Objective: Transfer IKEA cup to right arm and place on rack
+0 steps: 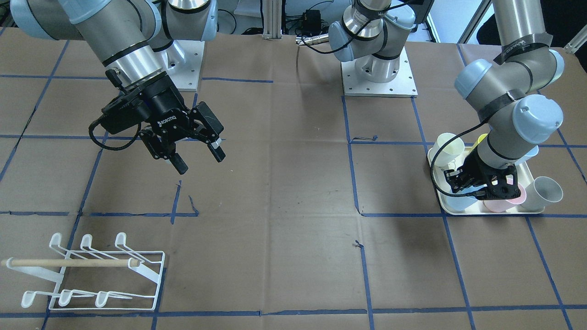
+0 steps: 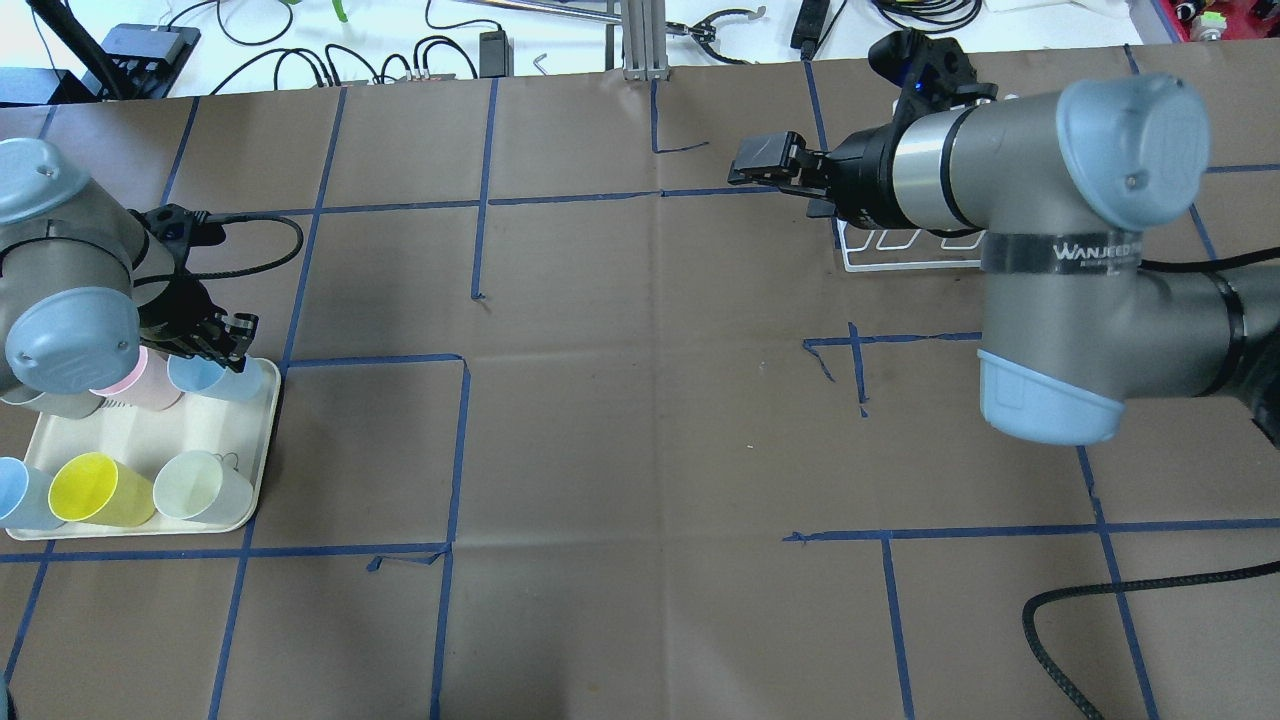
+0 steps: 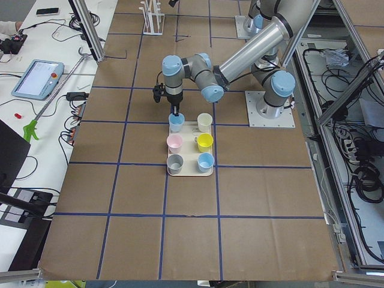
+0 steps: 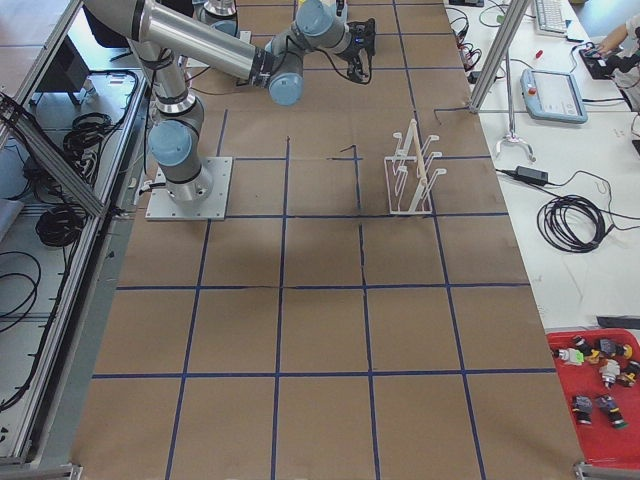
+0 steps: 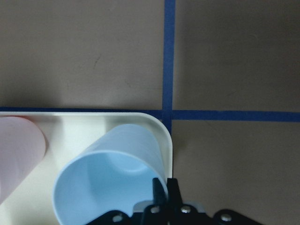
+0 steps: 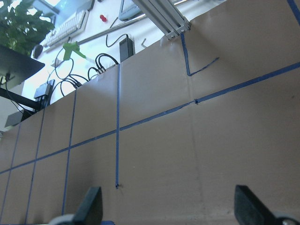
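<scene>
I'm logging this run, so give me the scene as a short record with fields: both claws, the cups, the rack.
left claw: shut on the rim of the light blue cup, in a corner of the tray
right claw: open, empty, in the air
tray: cream, six cups in all
rack: no cup on it
handover: not yet done

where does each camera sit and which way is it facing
Front-facing: across the table, facing the robot; right arm, left arm, rack nearest.
Overhead: behind the robot, looking forward-down; both arms, tray.
Exterior left: table's end; left arm near, over the tray.
Exterior right: opposite end; right arm near.
Left wrist: looking down; left pincer shut on blue cup rim.
Right wrist: along the table; right pincer open.
Shared: overhead and left wrist show that cup.
</scene>
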You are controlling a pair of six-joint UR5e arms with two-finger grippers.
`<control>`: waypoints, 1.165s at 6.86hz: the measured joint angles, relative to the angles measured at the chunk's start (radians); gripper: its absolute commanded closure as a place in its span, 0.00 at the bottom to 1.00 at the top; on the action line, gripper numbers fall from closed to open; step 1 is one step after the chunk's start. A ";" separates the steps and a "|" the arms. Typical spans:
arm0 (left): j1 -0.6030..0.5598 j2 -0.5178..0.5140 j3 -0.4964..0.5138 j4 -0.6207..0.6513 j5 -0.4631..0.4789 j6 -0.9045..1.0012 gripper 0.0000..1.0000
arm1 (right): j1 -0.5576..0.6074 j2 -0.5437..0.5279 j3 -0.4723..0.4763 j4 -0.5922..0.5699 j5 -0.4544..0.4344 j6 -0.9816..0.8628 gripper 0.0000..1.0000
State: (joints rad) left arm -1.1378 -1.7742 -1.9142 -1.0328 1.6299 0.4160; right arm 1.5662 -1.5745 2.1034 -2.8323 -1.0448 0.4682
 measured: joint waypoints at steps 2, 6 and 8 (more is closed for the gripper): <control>-0.007 0.043 0.149 -0.231 0.000 -0.014 1.00 | 0.000 -0.001 0.119 -0.299 0.010 0.212 0.00; -0.172 0.069 0.419 -0.545 -0.092 -0.178 1.00 | 0.001 0.005 0.297 -0.752 0.092 0.695 0.00; -0.250 0.112 0.416 -0.502 -0.238 -0.184 1.00 | 0.001 0.000 0.307 -0.802 0.096 0.763 0.00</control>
State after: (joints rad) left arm -1.3875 -1.6620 -1.4978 -1.5351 1.3917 0.2321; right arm 1.5673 -1.5744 2.4103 -3.6348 -0.9486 1.2310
